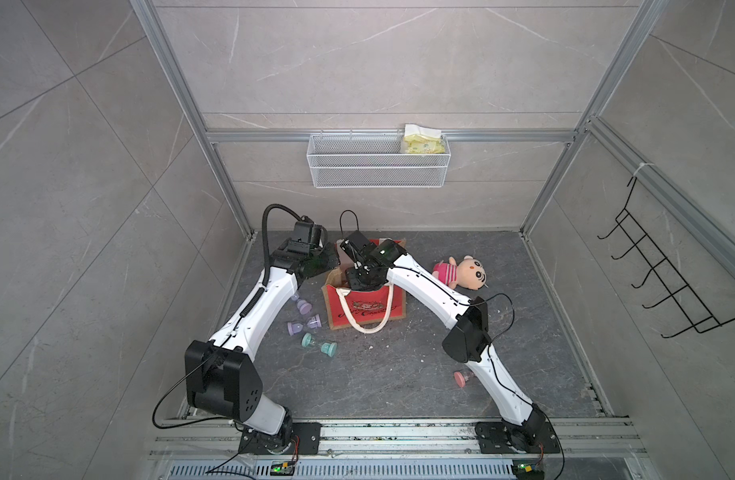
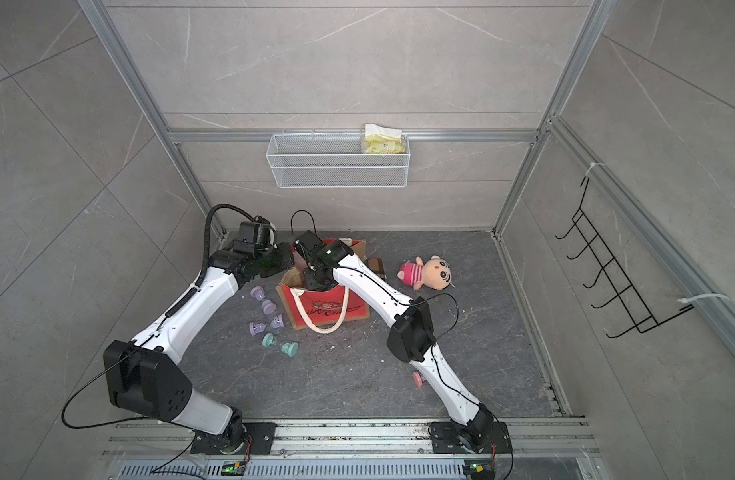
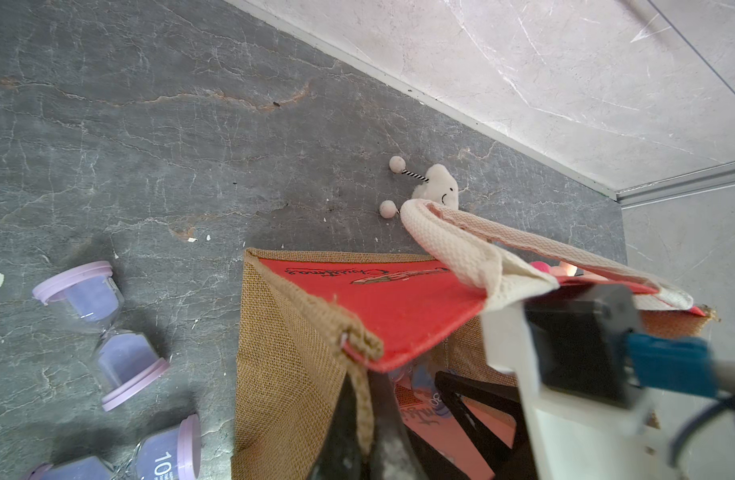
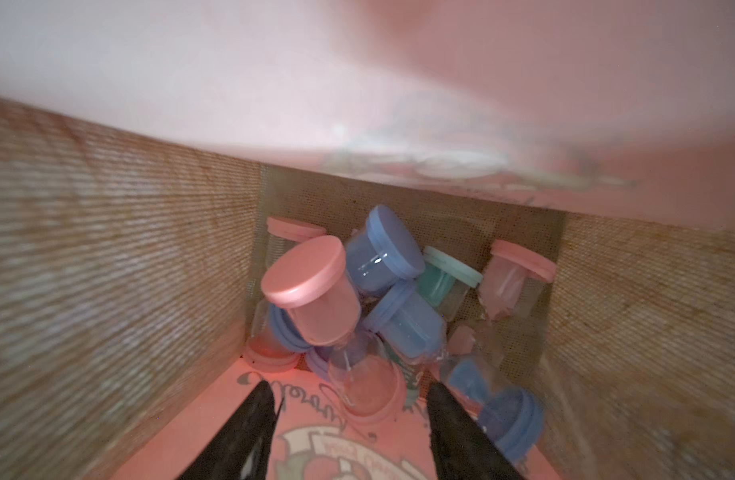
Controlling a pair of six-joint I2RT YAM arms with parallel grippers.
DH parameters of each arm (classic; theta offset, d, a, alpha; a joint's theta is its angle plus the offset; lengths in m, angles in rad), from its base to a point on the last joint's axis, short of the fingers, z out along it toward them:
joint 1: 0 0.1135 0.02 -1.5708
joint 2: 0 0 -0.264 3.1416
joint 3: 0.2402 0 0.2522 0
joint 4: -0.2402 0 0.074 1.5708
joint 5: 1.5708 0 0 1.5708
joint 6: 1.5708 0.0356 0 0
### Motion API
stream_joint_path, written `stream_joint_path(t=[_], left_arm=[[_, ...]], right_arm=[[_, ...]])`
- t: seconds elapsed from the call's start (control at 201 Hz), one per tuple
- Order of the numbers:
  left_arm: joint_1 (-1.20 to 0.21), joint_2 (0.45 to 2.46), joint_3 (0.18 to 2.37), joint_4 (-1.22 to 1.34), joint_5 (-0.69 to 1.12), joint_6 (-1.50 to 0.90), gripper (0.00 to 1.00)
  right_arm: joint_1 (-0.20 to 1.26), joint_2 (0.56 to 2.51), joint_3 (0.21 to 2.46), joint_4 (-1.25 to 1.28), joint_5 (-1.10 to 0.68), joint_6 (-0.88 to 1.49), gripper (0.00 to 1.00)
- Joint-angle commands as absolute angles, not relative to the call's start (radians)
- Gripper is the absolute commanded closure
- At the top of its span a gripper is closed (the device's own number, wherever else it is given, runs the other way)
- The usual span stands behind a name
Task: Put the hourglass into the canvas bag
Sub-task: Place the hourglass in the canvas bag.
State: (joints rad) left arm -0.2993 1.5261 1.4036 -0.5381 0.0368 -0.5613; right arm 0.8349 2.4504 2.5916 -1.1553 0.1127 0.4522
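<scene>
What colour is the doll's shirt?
The doll's shirt is pink with darker stripes, clearest in a top view.

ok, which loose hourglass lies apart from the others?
The pink hourglass, alone beside the right arm; the two purple hourglasses and the teal hourglass cluster left of the canvas bag.

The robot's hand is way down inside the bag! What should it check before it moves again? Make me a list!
1. Jaws open: ok, the right gripper stands open inside the canvas bag.
2. Hourglass free: ok, the pink hourglass between its fingers seems to touch neither.
3. Bag held open: ok, the left gripper is shut on the bag's rim.
4. Way out free: cannot tell, a rope handle lies right beside the right wrist.
5. Everything packed: not ok, two purple hourglasses, a teal hourglass and a stray pink hourglass lie on the floor.
</scene>
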Motion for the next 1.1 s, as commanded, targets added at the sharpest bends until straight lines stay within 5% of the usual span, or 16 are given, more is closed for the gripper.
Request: stream_joint_path(t=[0.0,0.503,0.757,1.09], left_arm=[[-0.3,1.476,1.403,-0.502,0.052,-0.568,1.0],[-0.301,1.489,1.41,-0.528,0.07,-0.572,1.0],[-0.308,1.502,1.412,-0.537,0.122,-0.582,1.0],[-0.33,1.485,1.39,-0.563,0.112,-0.603,1.0]], right_arm=[[0.837,2.372,2.624,-1.197,0.125,0.452,0.36],[0.804,1.811,2.146,-0.976,0.203,0.465,0.2],[0.564,1.549,1.7,-0.881,0.144,0.52,0.11],[0.4,1.597,1.377,-0.891,0.227,0.363,0.05]])
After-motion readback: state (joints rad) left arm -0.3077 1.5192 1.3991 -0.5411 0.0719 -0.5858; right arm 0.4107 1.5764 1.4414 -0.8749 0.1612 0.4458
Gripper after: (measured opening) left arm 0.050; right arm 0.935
